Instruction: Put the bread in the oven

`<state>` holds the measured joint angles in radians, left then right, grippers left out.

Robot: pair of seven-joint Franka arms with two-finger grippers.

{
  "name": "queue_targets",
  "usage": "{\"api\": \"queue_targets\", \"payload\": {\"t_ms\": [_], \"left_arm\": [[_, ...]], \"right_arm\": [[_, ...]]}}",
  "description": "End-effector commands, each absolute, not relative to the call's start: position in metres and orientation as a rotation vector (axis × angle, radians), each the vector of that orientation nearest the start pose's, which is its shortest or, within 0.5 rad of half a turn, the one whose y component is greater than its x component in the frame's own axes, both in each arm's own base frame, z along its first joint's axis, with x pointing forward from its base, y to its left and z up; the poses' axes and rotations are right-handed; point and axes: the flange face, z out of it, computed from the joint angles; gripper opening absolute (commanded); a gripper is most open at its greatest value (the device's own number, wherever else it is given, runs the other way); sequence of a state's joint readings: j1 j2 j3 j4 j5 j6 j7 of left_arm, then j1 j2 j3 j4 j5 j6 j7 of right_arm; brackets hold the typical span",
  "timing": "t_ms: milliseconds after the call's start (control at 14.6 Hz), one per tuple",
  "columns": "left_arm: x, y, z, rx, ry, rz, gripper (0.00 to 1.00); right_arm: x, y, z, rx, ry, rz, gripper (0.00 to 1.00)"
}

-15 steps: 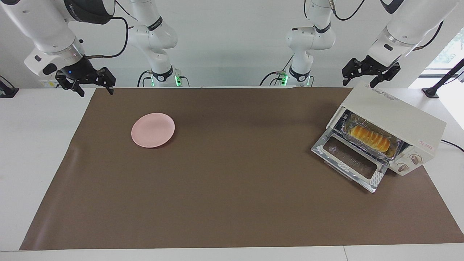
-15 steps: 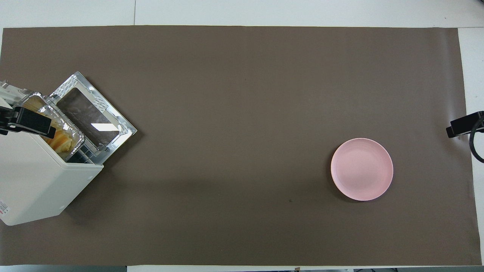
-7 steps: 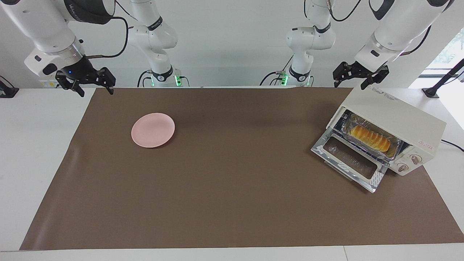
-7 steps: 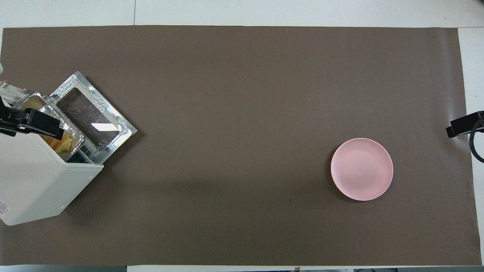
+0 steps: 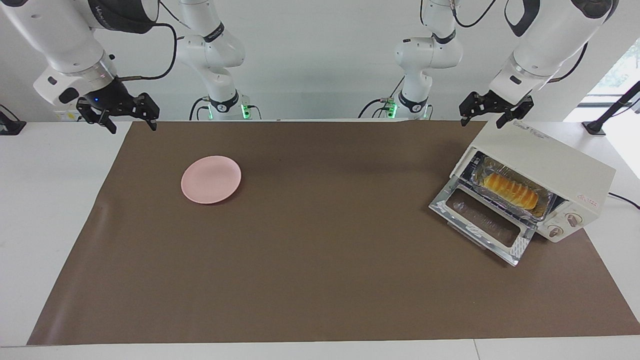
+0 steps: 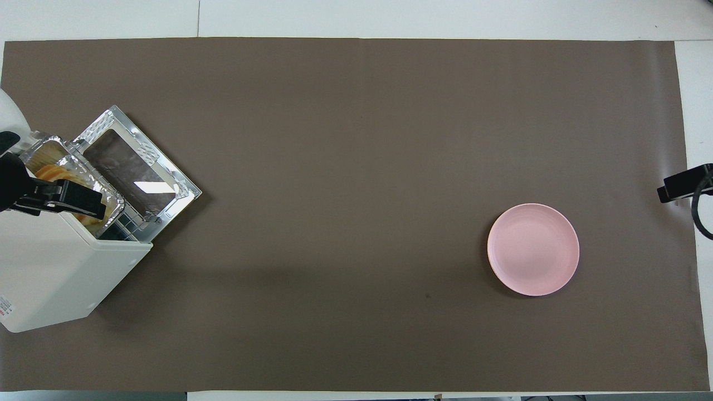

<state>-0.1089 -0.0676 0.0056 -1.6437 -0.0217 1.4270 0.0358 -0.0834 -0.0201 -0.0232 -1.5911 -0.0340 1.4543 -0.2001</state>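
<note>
The cream-white oven (image 5: 545, 157) (image 6: 50, 267) stands at the left arm's end of the table with its glass door (image 5: 482, 222) (image 6: 136, 172) dropped open. The golden ridged bread (image 5: 511, 191) (image 6: 47, 171) lies in a foil tray inside the oven. My left gripper (image 5: 495, 111) (image 6: 61, 200) is open and empty, raised over the oven's top corner nearest the robots. My right gripper (image 5: 120, 116) (image 6: 682, 186) is open and empty, waiting over the mat's edge at the right arm's end.
An empty pink plate (image 5: 211, 186) (image 6: 533, 249) sits on the brown mat (image 5: 320, 240) toward the right arm's end. The open oven door juts out over the mat. A black stand (image 5: 607, 117) rises beside the oven.
My left gripper has come down a little and stayed over the oven's top. The right arm, bread, oven and plate have not moved.
</note>
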Motion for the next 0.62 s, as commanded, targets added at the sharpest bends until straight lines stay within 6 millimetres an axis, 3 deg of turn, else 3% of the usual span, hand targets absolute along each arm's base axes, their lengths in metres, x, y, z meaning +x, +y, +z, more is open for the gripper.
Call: {"api": "queue_targets", "payload": {"t_ms": [0,549], "left_arm": [[0.5052,-0.0544,0.6125,-3.126,0.197,0.217,1.0],[0.5057,-0.0555,0.6128,-3.128,0.202,0.21,1.0]], "right_arm": [[0.5261,-0.0617,0.6187,-3.151,-0.177,0.197,1.0],[0.526,-0.0617,0.6181,-3.151,-0.175,0.199,1.0]]}}
